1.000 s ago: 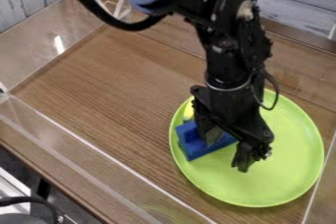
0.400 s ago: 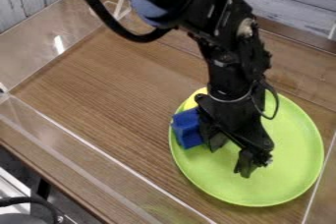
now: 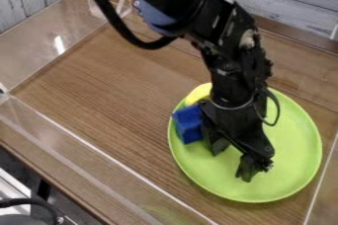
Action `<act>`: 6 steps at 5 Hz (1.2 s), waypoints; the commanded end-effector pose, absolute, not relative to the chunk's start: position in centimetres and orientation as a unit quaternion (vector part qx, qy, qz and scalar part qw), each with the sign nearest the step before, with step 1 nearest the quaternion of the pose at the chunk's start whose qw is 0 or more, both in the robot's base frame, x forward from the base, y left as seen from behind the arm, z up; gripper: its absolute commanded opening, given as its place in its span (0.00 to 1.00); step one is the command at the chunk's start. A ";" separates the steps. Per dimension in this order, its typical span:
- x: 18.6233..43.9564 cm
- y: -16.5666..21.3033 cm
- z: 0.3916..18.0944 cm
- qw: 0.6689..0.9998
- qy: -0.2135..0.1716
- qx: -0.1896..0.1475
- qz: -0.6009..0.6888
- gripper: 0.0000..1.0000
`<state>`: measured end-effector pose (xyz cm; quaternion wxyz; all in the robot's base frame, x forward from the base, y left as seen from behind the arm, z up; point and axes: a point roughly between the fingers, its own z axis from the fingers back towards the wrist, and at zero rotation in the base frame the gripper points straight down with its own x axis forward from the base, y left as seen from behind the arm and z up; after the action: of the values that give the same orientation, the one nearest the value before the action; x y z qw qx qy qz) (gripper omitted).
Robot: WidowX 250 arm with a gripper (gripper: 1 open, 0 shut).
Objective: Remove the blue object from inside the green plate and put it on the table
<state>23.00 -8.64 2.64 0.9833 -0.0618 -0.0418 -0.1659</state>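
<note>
I have the worktop (image 3: 106,91) spread out to the left of the fingers (image 3: 235,155), brown wood grain with low clear walls round it and plenty of bare surface for the set-down. The green plate (image 3: 297,135) lies directly under the fingers, near the worktop's right front edge. The fingers point straight down over it, spread wide and gripping nothing. The blue object (image 3: 191,122) sits inside the plate at its left rim, just left of the fingers and partly hidden by them; I cannot tell whether one finger touches it. A small yellow piece (image 3: 199,95) lies on the plate just behind the block. To do this grasp well, I judge I should get the block squarely between the fingers, one each side of its narrow width, go low without scraping the plate, and keep clear of the yellow piece.
</note>
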 end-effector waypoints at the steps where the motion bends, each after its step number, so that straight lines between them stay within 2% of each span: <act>1: 23.5 -8.8 2.7 0.982 -0.056 -0.063 -0.168 1.00; 5: 23.7 -9.4 1.8 0.980 -0.062 -0.064 -0.175 1.00; 6: 23.7 -9.3 1.8 0.981 -0.061 -0.063 -0.175 0.00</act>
<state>23.90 -9.25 1.78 0.9816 -0.0630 -0.0606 -0.1697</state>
